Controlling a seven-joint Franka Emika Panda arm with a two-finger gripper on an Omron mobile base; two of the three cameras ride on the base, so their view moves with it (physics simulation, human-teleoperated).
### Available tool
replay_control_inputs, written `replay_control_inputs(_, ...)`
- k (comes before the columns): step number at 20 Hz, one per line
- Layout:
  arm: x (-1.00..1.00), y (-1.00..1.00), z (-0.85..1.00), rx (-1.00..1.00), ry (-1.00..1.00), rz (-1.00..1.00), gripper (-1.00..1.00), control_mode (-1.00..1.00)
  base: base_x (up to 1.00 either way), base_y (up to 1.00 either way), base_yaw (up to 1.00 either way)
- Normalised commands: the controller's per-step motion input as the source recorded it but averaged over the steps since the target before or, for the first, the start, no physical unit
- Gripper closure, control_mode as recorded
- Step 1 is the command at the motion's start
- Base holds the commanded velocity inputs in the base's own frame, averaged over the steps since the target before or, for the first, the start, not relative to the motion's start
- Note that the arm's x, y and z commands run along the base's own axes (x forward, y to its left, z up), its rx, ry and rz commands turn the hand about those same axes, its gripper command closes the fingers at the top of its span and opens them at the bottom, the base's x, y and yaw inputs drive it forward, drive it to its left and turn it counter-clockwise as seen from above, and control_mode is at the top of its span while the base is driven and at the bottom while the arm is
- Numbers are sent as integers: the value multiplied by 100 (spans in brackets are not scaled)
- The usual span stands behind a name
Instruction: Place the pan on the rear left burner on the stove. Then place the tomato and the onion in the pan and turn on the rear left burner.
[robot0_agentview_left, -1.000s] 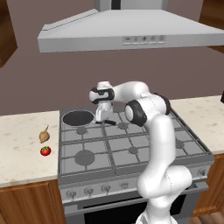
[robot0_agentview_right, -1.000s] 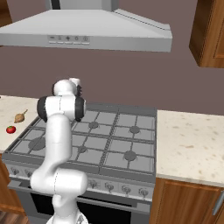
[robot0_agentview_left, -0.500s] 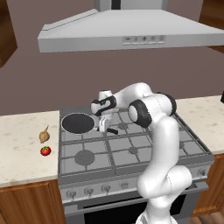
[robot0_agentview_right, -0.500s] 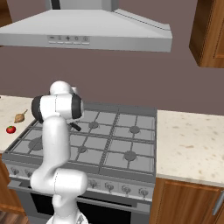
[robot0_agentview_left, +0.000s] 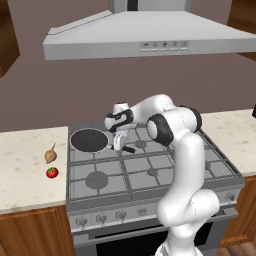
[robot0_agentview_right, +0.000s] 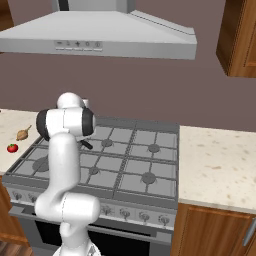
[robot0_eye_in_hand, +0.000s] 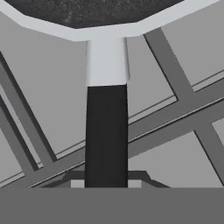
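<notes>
The end effector (robot0_agentview_left: 119, 143) is clamped shut on the long straight black handle of the round, shallow black frying pan (robot0_agentview_left: 89, 140), whose bowl sits just ahead of the fingers over the back-left corner of the wide grey six-burner gas stove (robot0_agentview_left: 150, 170). In the hand view the handle (robot0_eye_in_hand: 106, 131) runs straight up from between the fingertips to the pan's pale rim, with grey grate bars beneath. The step in hand appears to be setting the pan down on the rear left burner, which lies hidden under the bowl. To do it well, I would judge that the pan should be level and centred on the grate section before letting go, and the fingers opened without dragging the handle sideways. The small tan-brown onion (robot0_agentview_left: 50, 155) and the small bright red tomato (robot0_agentview_left: 52, 172) wait on the speckled countertop (robot0_agentview_left: 25, 170), well beyond the pan from the end effector, the tomato just nearer the robot.
</notes>
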Motion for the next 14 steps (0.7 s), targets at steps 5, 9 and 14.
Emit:
replay_control_inputs(5, 0, 0, 0, 0, 7, 0, -100, -100, 0, 0, 0)
replay_control_inputs(9, 0, 0, 2, 0, 4, 0, -100, -100, 0, 0, 0)
replay_control_inputs(14, 0, 0, 47, -2, 2, 0, -100, -100, 0, 0, 0)
